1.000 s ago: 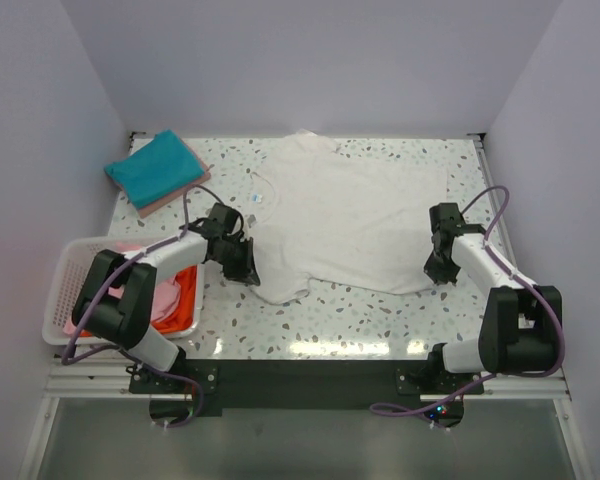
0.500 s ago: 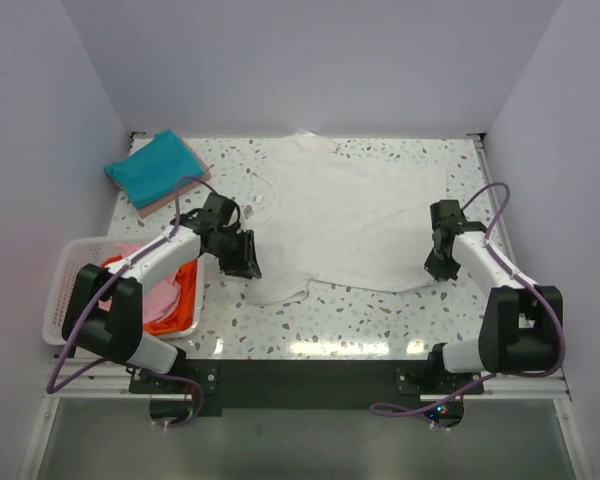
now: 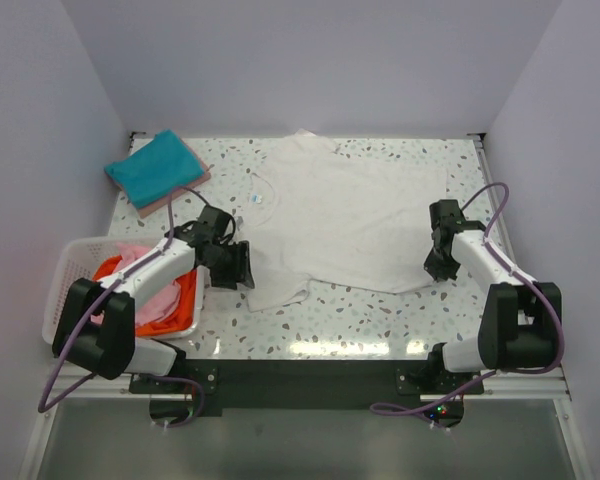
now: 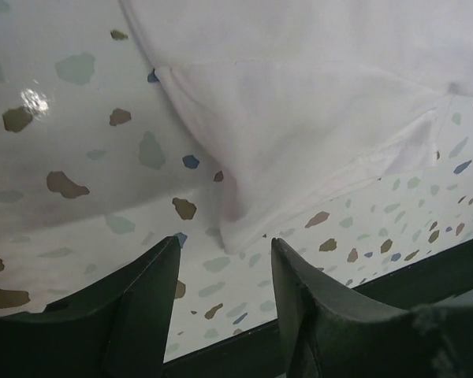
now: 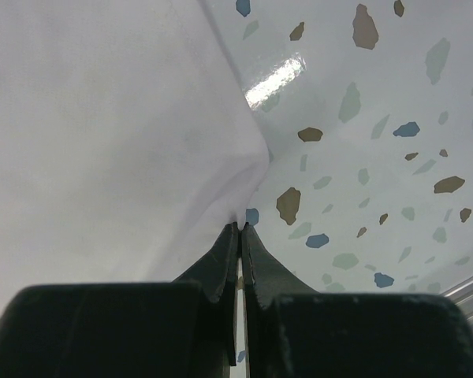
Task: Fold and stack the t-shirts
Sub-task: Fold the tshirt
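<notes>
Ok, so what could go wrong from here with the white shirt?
The right hand is shut on only the very edge of the white shirt, so a pull may slip it free. The left hand is open and holds nothing, and the sleeve in front of it lies rumpled, so a fold could come out crooked. The left arm also passes close by the basket and might nudge it.

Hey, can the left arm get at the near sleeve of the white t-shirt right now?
Probably yes. The left tool hangs open right at the sleeve tip of the white t-shirt, with only bare table beside it and nothing in between.
</notes>
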You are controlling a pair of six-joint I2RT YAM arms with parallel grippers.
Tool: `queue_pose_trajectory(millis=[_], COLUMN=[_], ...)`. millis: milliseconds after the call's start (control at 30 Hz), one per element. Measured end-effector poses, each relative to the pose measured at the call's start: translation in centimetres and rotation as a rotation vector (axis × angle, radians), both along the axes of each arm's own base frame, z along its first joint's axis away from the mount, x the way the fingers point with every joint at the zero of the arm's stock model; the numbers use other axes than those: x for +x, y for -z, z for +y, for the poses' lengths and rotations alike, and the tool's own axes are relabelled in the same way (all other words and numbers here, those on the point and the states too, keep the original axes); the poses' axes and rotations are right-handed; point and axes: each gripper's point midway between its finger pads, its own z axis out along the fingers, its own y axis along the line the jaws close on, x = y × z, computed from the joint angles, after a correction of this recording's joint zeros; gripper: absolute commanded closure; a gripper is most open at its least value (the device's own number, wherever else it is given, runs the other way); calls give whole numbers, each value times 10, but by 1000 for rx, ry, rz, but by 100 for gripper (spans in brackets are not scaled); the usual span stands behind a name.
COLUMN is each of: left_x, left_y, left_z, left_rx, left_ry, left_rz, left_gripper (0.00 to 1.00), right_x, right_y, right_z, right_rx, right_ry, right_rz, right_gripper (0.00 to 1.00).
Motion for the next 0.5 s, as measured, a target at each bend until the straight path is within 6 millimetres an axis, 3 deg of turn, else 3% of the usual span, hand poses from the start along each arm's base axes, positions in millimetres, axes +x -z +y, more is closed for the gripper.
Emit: queue_pose_trajectory(millis=[167, 500], left_x=[-29, -48], left_y=[18, 25], left_z=[1, -9], left_rx=[-16, -87], left_ry=[21, 41], left_rz=[93, 139], left_gripper=[46, 46], right_x=[0, -1], right_y=[0, 0], right_z=[0, 0], right_rx=[0, 0], right_ry=[2, 2], right_rz=[1, 4], right_gripper=[100, 100])
